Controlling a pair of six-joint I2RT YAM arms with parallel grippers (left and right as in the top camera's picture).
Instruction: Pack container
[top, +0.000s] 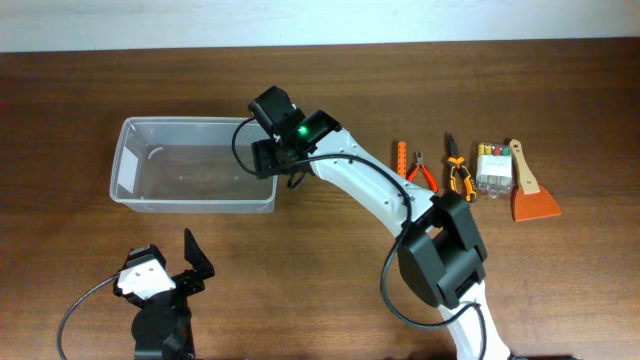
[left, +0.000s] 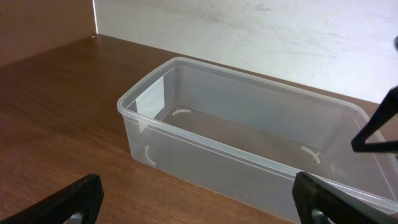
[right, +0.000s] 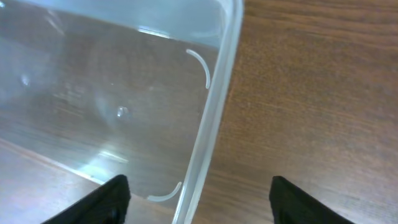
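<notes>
The container (top: 190, 207) is a clear plastic bin, empty, on the wooden table left of centre. My right gripper (top: 270, 158) is open and hovers over the bin's right end. In the right wrist view the bin's rim (right: 214, 106) runs between its two fingers (right: 199, 190), without visible contact. My left gripper (top: 170, 262) is open and empty near the front left of the table. In the left wrist view its fingers (left: 196, 193) point at the bin's near wall (left: 205, 140) from a short way off.
Tools lie in a row at the right: an orange screwdriver (top: 401, 158), red-handled pliers (top: 420, 172), orange-handled pliers (top: 458, 175), a small clear box of coloured bits (top: 490, 168) and an orange scraper (top: 530, 190). The right arm spans the table's middle.
</notes>
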